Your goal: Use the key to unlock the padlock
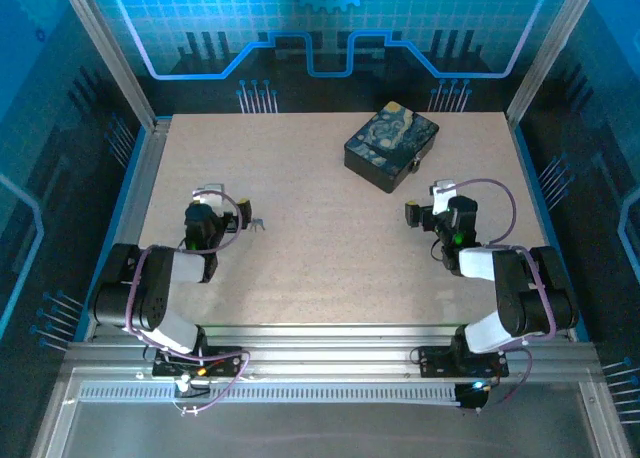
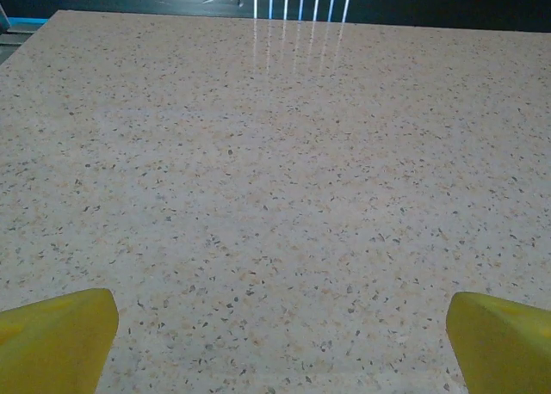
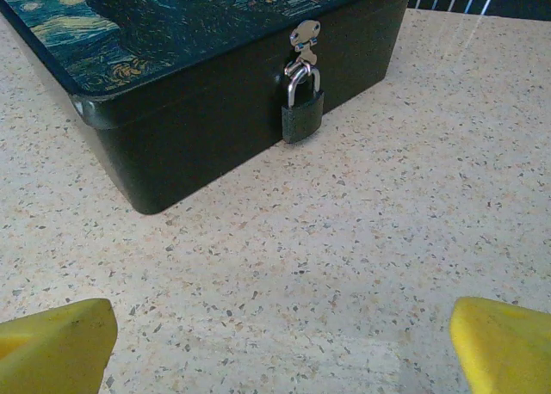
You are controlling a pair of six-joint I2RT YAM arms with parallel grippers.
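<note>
Right end effector (image 3: pixel 275 355) is spread wide and empty, facing the small dark-bodied padlock (image 3: pixel 302 114) with its thin silvery shackle. It hangs from the hasp (image 3: pixel 303 37) on the front wall of the dark box with the blue-and-yellow swirl lid (image 3: pixel 172 24), on the speckled beige surface (image 3: pixel 344 239). Left end effector (image 2: pixel 275 342) is equally wide open and empty. The thin grey metal key (image 1: pixel 256 225), identified tentatively at this size, lies just beside it. Grip its head, leaving the blade free.

Box (image 1: pixel 391 145) sits far-right on table (image 1: pixel 300 268), padlock (image 3: pixel 302 112) hanging on its near side, right gripper (image 3: pixel 280 351) before it, left gripper (image 2: pixel 280 347) well apart at left.
</note>
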